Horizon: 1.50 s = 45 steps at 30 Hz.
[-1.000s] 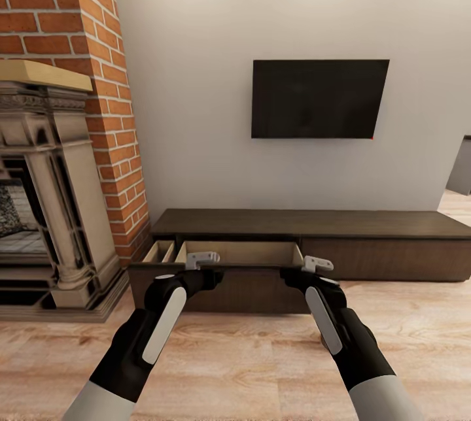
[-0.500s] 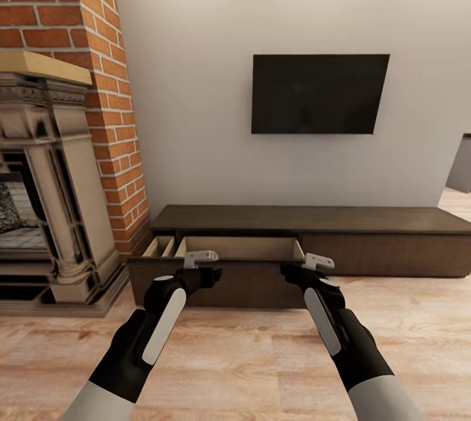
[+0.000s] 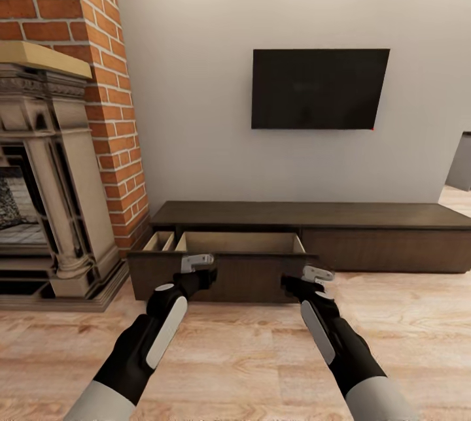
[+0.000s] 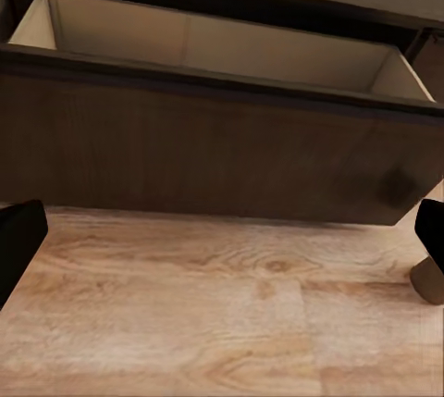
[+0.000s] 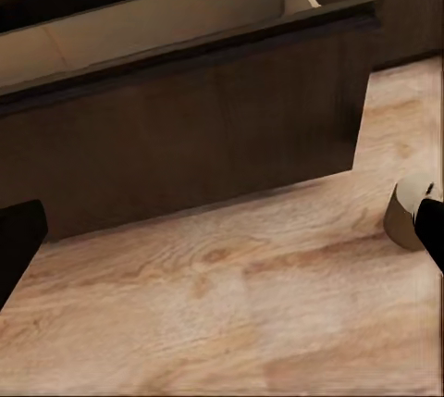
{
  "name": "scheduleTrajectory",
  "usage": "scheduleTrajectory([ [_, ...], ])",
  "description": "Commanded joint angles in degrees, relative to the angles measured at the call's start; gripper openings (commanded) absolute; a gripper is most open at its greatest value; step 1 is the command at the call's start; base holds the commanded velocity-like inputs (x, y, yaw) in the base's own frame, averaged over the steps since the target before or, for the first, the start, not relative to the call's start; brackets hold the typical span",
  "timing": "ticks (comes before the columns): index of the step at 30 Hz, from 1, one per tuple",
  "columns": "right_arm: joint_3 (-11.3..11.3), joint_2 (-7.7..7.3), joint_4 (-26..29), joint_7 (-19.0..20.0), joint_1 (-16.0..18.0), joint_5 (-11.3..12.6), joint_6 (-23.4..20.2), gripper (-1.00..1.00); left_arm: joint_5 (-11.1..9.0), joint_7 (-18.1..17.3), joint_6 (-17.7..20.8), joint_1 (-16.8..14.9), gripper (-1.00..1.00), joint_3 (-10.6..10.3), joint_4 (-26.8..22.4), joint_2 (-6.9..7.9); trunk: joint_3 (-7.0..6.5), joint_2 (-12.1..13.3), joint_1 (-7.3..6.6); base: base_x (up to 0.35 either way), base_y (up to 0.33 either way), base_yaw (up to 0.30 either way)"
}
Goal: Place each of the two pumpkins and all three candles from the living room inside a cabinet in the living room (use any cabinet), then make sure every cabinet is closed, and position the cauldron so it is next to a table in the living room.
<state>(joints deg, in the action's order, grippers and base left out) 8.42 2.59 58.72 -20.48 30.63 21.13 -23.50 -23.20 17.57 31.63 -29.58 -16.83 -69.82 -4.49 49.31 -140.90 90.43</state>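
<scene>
Pale wood-plank floor (image 3: pixel 248 355) runs up to the long, low dark cabinet (image 3: pixel 386 248) against the wall. Its left drawer (image 3: pixel 226 274) is pulled out over the boards, beige inside. A candle (image 5: pixel 404 214) stands on the floor just beside the drawer's front corner.

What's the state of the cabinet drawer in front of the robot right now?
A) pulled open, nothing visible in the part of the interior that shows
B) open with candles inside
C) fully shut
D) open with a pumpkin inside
A. The drawer of the cabinet is pulled out toward the robot, and the pale interior shows only bare walls; its floor is partly hidden by the front panel.
</scene>
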Motion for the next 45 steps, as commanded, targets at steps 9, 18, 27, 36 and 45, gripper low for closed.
scheduleTrajectory([
  [9,4.2,-0.04,-5.2,-0.5,0.0,0.5,6.6,1.00,-0.3,0.5,-5.8,0.0,1.00,-2.5,4.3,0.01,1.82,-2.4,1.33,0.000,0.000,0.000],
  [18,4.6,0.01,-6.3,-0.5,0.0,0.4,8.5,1.00,-0.1,0.5,-9.3,0.0,1.00,-5.8,6.6,0.01,3.81,-2.5,1.56,0.000,0.000,0.000],
  [27,4.7,-0.04,-6.2,-0.5,0.0,0.5,8.8,1.00,-0.1,0.5,-11.7,0.0,1.00,-5.9,6.8,0.09,5.81,-2.6,1.79,0.000,0.000,0.000],
  [36,6.2,-0.04,-5.6,-0.8,0.0,0.4,8.5,1.00,-0.1,0.5,-12.7,0.0,1.00,-5.9,6.8,0.14,7.80,-2.7,2.03,0.000,0.000,0.000],
  [45,8.0,-0.05,-5.3,-1.0,0.0,0.4,8.4,1.00,-0.2,0.7,-12.7,0.0,1.00,-5.9,6.8,0.19,9.80,-2.9,2.26,0.000,0.000,0.000],
])
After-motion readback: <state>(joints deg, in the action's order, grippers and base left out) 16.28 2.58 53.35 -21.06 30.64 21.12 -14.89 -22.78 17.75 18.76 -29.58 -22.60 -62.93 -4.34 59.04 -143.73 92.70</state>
